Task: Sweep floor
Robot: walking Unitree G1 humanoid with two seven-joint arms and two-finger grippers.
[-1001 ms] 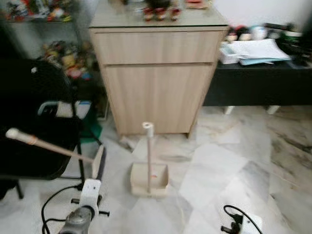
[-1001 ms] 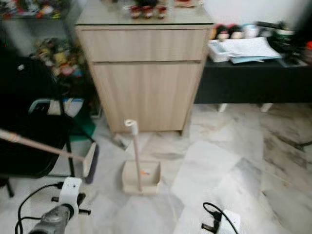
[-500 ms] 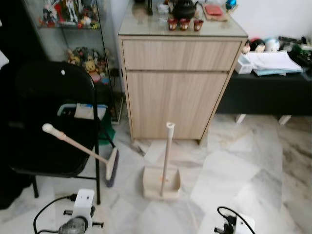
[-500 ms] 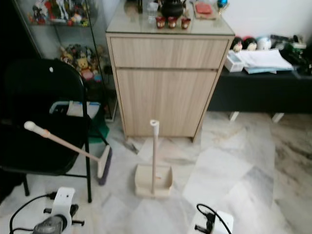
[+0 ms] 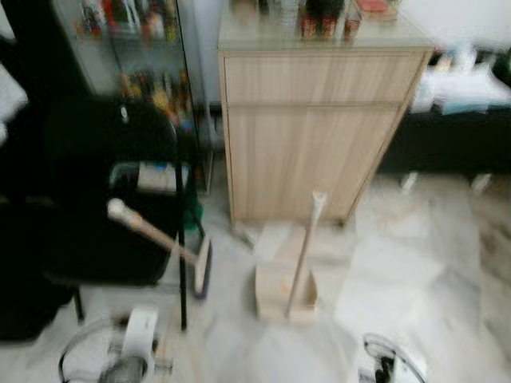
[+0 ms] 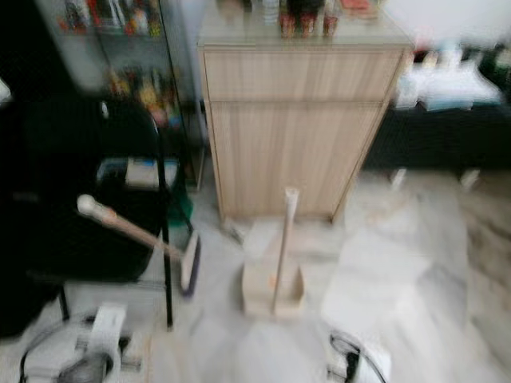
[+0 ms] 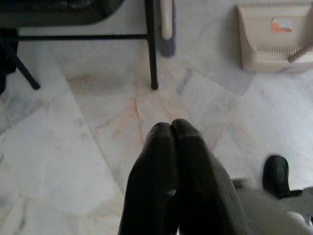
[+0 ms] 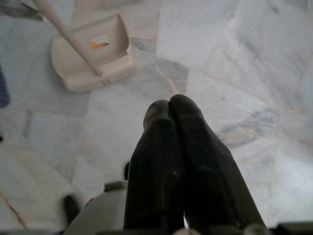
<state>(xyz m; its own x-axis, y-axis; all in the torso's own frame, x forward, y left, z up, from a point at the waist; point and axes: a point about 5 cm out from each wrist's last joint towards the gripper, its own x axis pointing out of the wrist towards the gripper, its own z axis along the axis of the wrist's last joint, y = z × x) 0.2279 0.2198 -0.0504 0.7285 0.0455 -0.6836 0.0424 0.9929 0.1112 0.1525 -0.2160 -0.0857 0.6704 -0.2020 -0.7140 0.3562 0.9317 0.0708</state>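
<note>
- The head views are blurred; the wrist views are sharp.
- The broom (image 5: 164,239) leans against a black folding chair (image 5: 104,191), handle angled up to the robot's left, head (image 7: 166,27) down on the marble floor (image 5: 415,271) beside a chair leg.
- The dustpan (image 5: 286,291) sits on the floor in front of a light wood cabinet (image 5: 315,128), with its long handle (image 5: 305,243) standing nearly upright. It is just right of the broom head and apart from it.
- An orange label (image 8: 100,41) shows inside the dustpan.
- The left gripper (image 7: 171,129) hangs above bare floor, fingers pressed together, holding nothing. The broom head and a chair leg lie ahead of it, well apart.
- The right gripper (image 8: 168,107) hangs above bare floor, fingers pressed together, holding nothing. The dustpan lies ahead of it, well apart.
- A glass display case (image 5: 132,48) stands left of the cabinet; a low dark bench (image 5: 455,136) with papers stands to the right.
</note>
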